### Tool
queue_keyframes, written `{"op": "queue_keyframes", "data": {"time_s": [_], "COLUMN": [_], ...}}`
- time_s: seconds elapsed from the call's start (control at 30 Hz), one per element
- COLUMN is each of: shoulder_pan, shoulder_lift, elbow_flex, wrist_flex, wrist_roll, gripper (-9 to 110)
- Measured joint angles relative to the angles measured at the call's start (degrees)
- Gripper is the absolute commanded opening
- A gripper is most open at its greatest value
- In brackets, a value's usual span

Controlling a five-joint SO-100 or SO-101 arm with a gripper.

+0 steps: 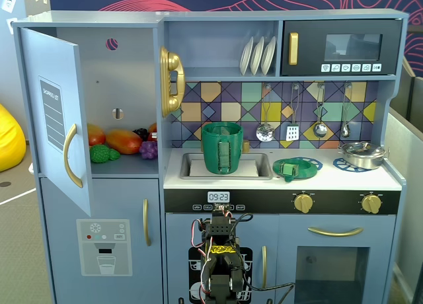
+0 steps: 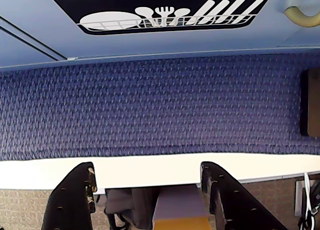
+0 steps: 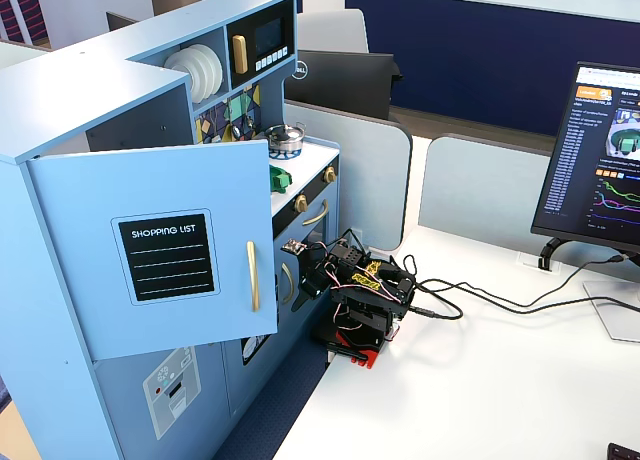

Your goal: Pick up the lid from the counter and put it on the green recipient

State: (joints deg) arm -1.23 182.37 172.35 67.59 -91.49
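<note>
nothing is done yet: the lid (image 1: 292, 168) lies at center right of a fixed view, near the green recipient (image 1: 222, 147), while the gripper (image 2: 145, 177), jaws spread and empty, waits low.

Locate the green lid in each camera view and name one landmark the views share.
A fixed view: the lid lies on a blue burner ring on the counter, right of the green pot in the sink.
Wrist view: not in it; only carpet, a toy kitchen panel and the open hand.
Another fixed view: a green edge past the open door, likely the lid.
Shared landmark: silver pot.
</note>
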Motion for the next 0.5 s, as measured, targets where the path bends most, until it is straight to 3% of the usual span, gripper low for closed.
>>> {"op": "queue_keyframes", "data": {"time_s": [0.2, 0.5], "shoulder_pan": [4.6, 5.4], "shoulder_lift": [0.4, 0.4], "elbow_flex": [-0.3, -0.3], "wrist_flex": [10.4, 10.4], "wrist_roll": [2.6, 2.6], "gripper": [0, 0]}}
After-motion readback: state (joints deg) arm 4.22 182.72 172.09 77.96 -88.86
